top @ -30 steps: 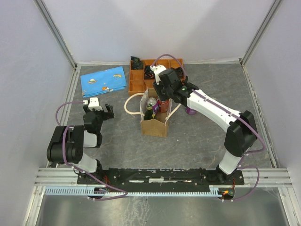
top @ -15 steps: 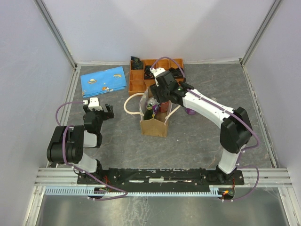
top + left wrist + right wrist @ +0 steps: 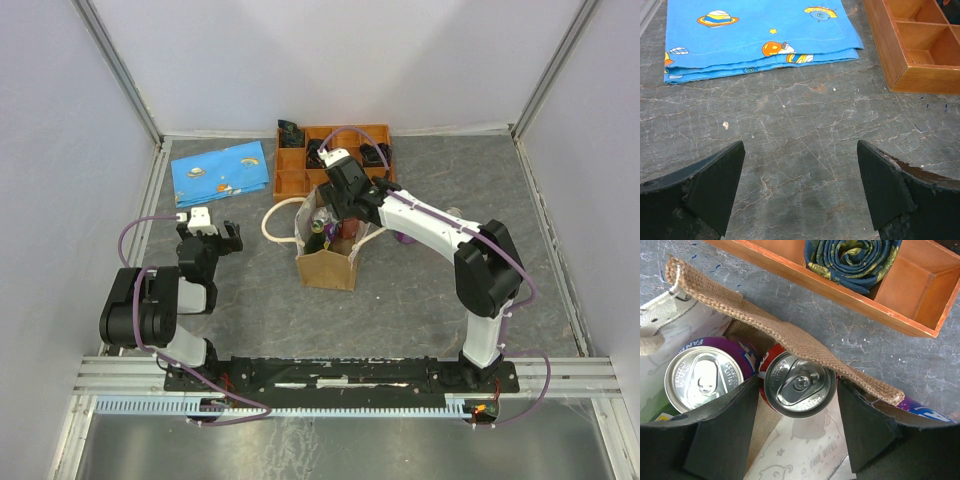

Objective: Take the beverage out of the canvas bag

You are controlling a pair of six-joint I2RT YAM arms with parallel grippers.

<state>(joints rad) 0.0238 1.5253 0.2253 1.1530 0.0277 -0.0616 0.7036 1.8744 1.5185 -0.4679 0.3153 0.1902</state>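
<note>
The right pincer [image 3: 795, 437] stood wide open on either side of the red beverage can [image 3: 799, 385] inside the canvas bag [image 3: 790, 335], so a finger might have caught the bag's rim or the purple can [image 3: 704, 377] and tipped the bag.

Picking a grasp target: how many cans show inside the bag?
2. A purple can sits at the left of the bag, and a red can is right beside it, by the burlap wall. Anything lower in the bag is hidden.
</note>
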